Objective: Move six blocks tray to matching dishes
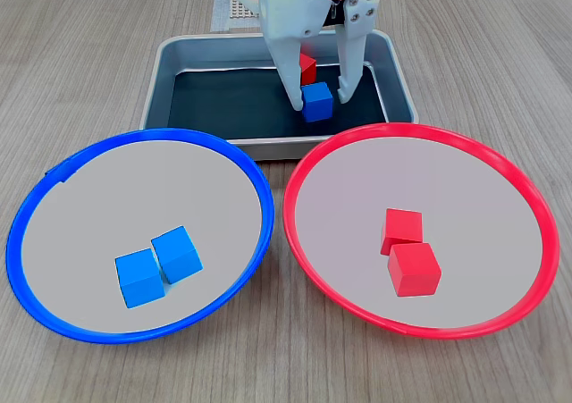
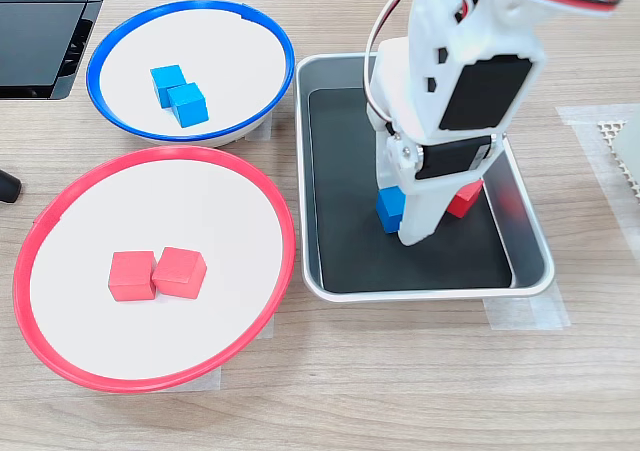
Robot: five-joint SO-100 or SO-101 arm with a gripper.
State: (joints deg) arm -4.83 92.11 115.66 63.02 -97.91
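Observation:
The silver tray [image 1: 179,54] [image 2: 330,281] holds one blue block [image 1: 316,101] [image 2: 389,209] and one red block [image 1: 308,66] [image 2: 465,199]. My white gripper [image 1: 319,95] [image 2: 405,216] reaches down into the tray, its two fingers closing on the sides of the blue block, which sits low at the tray floor. The red block lies just behind the fingers. Two blue blocks [image 1: 157,264] [image 2: 178,94] rest in the blue-rimmed dish [image 1: 54,175] [image 2: 130,31]. Two red blocks [image 1: 409,251] [image 2: 157,273] rest in the red-rimmed dish [image 1: 500,166] [image 2: 60,211].
Both dishes sit side by side on the wooden table, nearly touching each other and the tray. A white perforated plate [image 1: 234,5] [image 2: 625,146] lies beyond the tray. A dark device [image 2: 45,26] sits at the table corner near the blue-rimmed dish.

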